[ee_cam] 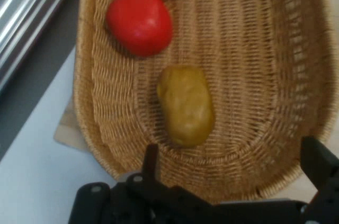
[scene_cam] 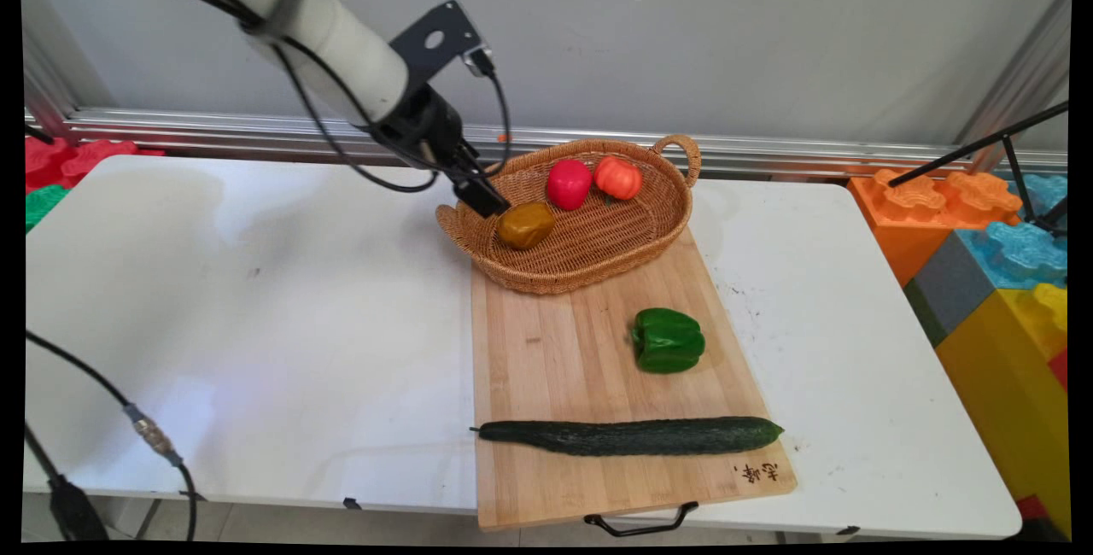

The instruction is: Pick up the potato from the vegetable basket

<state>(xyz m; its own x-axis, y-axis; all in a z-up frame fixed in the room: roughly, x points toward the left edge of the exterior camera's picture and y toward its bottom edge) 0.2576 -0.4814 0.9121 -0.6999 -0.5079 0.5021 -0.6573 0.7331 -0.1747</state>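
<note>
We see the gripper (ee_cam: 235, 163) hanging just over the wicker basket (scene_cam: 657, 235), fingers spread wide and holding nothing, nearest the brownish potato (scene_cam: 525, 224) lying in the basket's left end; a red tomato (scene_cam: 569, 184) and an orange one (scene_cam: 617, 177) sit farther in, apart from it

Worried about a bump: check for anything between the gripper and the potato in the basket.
Nothing visible stands between them. The open gripper hangs just over the basket's near rim, and the potato lies bare on the weave right ahead. The red tomato lies beyond it, off the line.
</note>
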